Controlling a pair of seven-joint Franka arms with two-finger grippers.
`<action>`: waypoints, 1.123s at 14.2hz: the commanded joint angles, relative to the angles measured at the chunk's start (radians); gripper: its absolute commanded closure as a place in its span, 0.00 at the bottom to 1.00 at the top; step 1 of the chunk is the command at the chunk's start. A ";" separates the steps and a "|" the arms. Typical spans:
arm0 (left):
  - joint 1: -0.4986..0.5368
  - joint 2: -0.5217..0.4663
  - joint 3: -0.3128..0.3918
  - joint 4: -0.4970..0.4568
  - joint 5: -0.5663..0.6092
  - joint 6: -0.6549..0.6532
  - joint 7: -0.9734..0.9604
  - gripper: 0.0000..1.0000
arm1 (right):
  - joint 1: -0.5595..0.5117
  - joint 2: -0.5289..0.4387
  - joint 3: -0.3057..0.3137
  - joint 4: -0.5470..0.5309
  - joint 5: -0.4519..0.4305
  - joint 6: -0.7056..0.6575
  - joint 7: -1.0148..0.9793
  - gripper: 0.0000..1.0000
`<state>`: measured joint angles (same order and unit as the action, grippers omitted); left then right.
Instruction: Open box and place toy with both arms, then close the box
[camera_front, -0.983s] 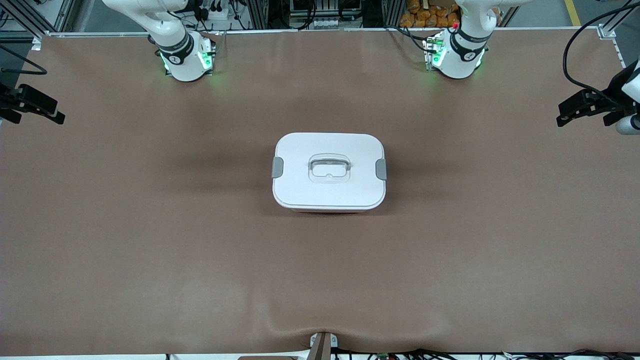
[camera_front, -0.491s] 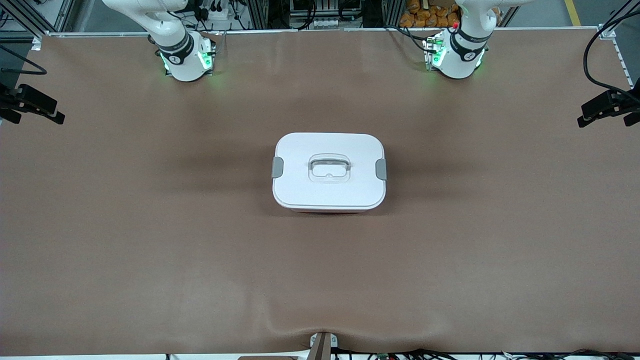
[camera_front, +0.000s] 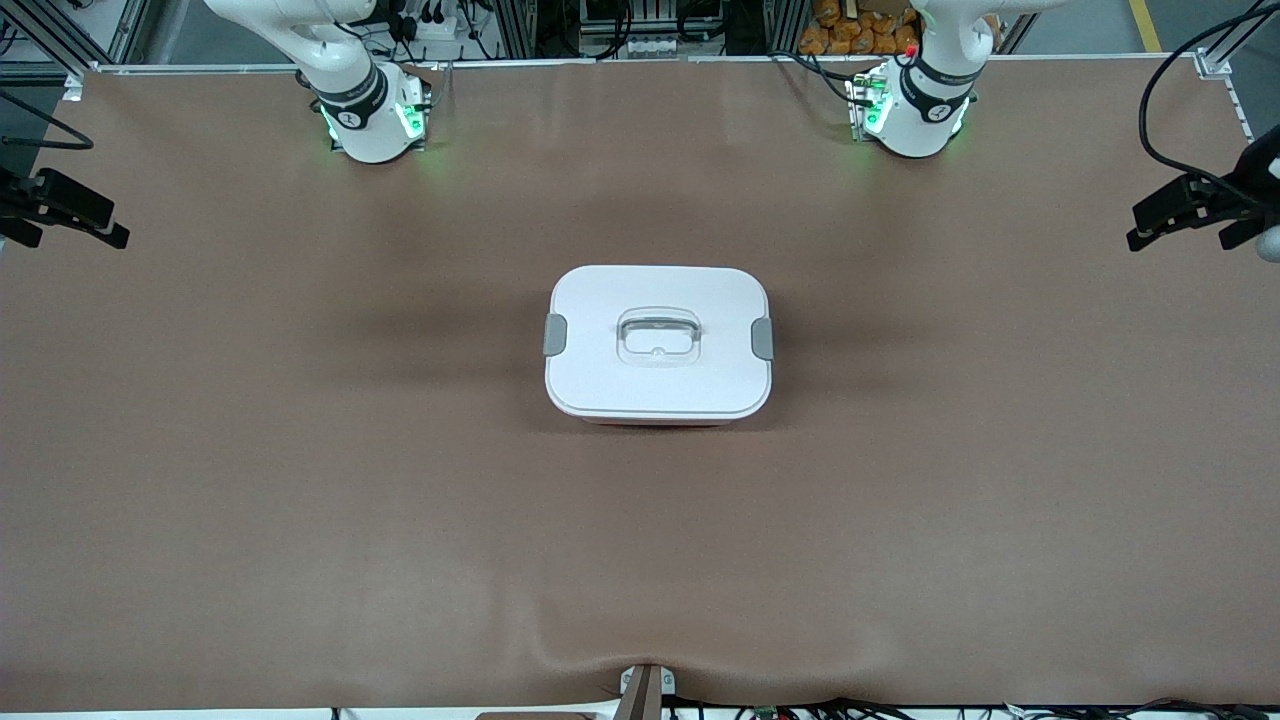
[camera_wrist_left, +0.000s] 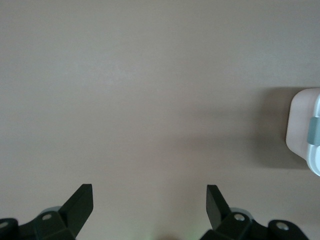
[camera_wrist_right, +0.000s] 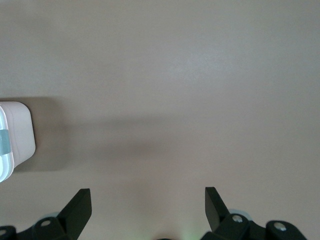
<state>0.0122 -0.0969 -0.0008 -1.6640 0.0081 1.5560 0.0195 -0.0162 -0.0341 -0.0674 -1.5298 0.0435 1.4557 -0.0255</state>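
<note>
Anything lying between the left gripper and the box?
No: bare brown table separates the open left gripper from the box, shown in front and left wrist views.

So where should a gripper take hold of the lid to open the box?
Free the two grey clips at the lid's short ends, one arm from each end. Then probably grip the clear handle from above, fingers across its bar.

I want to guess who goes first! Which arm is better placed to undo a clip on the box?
Neither clearly. Left gripper and right gripper hang open over opposite table ends, each facing its own clip on the shut box.
</note>
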 joint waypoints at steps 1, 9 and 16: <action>0.003 -0.047 -0.008 -0.040 -0.013 0.024 -0.015 0.00 | -0.019 -0.007 0.012 0.004 0.001 0.002 0.002 0.00; 0.000 0.003 -0.015 0.027 -0.013 0.010 0.022 0.00 | -0.010 -0.007 0.012 0.004 0.001 0.000 0.004 0.00; -0.005 -0.003 -0.025 0.027 -0.014 -0.019 -0.134 0.00 | -0.010 -0.007 0.012 0.004 0.001 -0.001 0.006 0.00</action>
<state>0.0111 -0.1026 -0.0271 -1.6581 0.0080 1.5600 -0.0891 -0.0162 -0.0341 -0.0647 -1.5297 0.0435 1.4566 -0.0255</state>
